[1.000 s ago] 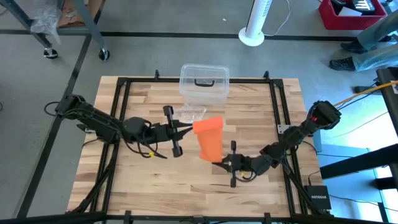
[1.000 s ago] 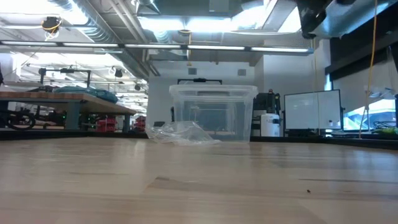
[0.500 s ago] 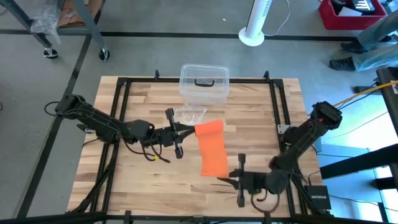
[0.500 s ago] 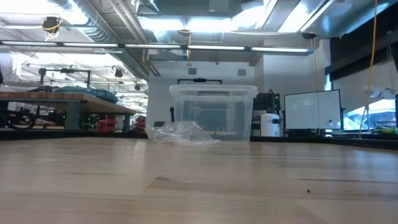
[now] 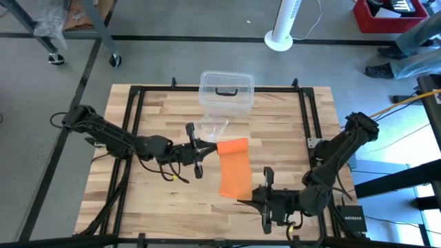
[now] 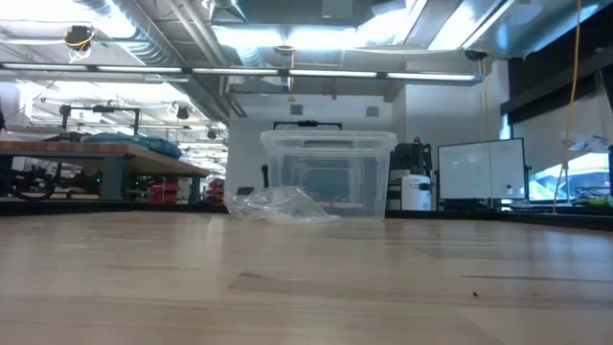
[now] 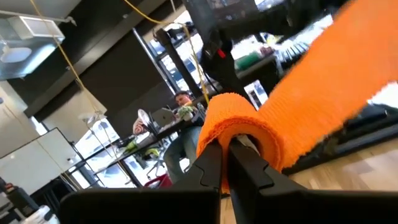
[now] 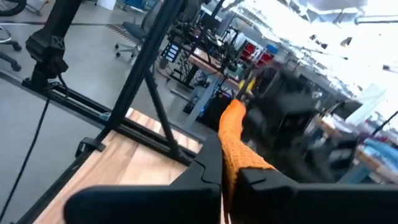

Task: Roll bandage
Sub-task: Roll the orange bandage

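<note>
The bright orange bandage (image 5: 234, 169) is a flat strip in the air over the table's middle, spanning between my two grippers; the low view does not show it. My left gripper (image 5: 215, 146) is shut on its far end. My right gripper (image 5: 242, 200) is shut on its near end, close to the table's near edge. In the left wrist view the bandage (image 7: 323, 87) runs away from the fingers toward the right arm. In the right wrist view the bandage (image 8: 235, 134) rises from between the fingers. My left gripper pinches the bandage's far end (image 7: 233, 124), where the cloth curls in a loop over the tips of the two fingers (image 7: 208, 165). The fingers come level from the table's left. The strip leaves them lifted clear of the table. My right gripper pinches the bandage's near end (image 8: 233, 158) between its two fingers (image 8: 208, 165), edge-on. It comes about level from the table's right near side. The cloth runs on from the fingers toward the left arm, clear of the table.
A clear plastic box (image 5: 226, 89) with a dark handle stands at the table's far edge, with a small transparent plastic piece (image 5: 210, 127) in front of it; both show in the low view (image 6: 328, 172). Bare wood lies left and right of the bandage.
My right gripper has risen and gone toward the table's near edge, rolling about its own axis, still shut on the bandage's near end. The bandage's near end has travelled with it while its far end stayed at the left gripper, so the strip now spans farther.
</note>
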